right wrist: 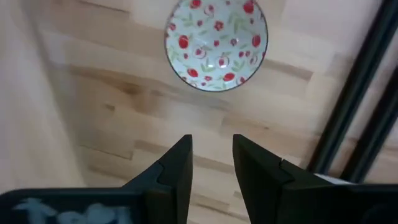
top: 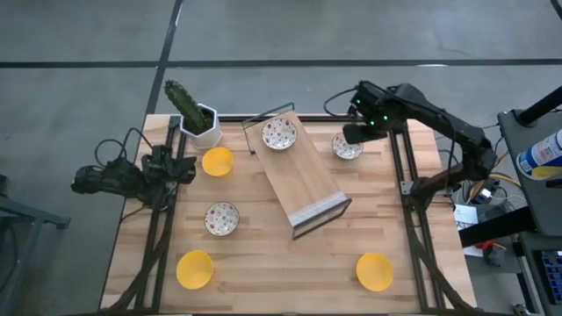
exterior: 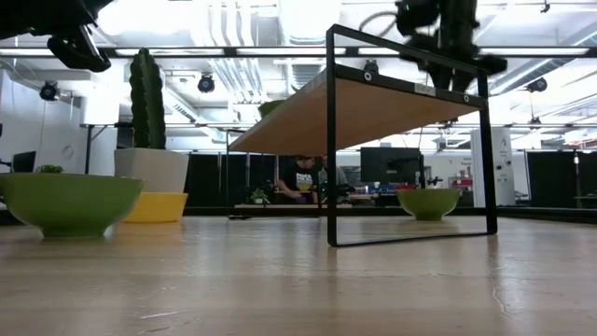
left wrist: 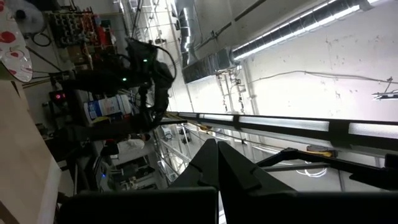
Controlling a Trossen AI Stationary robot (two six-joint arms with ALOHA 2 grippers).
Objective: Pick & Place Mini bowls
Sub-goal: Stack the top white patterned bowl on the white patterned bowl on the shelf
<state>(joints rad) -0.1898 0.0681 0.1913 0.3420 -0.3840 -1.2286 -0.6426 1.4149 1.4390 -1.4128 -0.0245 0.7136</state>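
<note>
The right gripper [right wrist: 211, 163] has its two dark fingers parted by a narrow gap with nothing between them, hovering just short of a white mini bowl with red speckles inside [right wrist: 216, 43] that sits empty on the bare wooden table [right wrist: 112, 112]. From above, that gripper [top: 352, 133] is at the far right of the table, right beside this bowl [top: 348, 147].

A second speckled white bowl [top: 279, 133] sits at the far end of the light wooden shelf on a black wire frame [top: 303, 180] — nothing in it. A third speckled bowl [top: 221, 219] stands on the table nearer the left side.

The three plain yellow mini bowls are spread out: one [top: 217, 161] just beside the white hexagonal pot holding a green cactus [top: 200, 120], one [top: 194, 269] at the near left, one [top: 375, 270] at the near right — all empty.

The left gripper [top: 184, 167] waits at the left edge; its fingers [left wrist: 242, 177] look pressed together, holding nothing.
</note>
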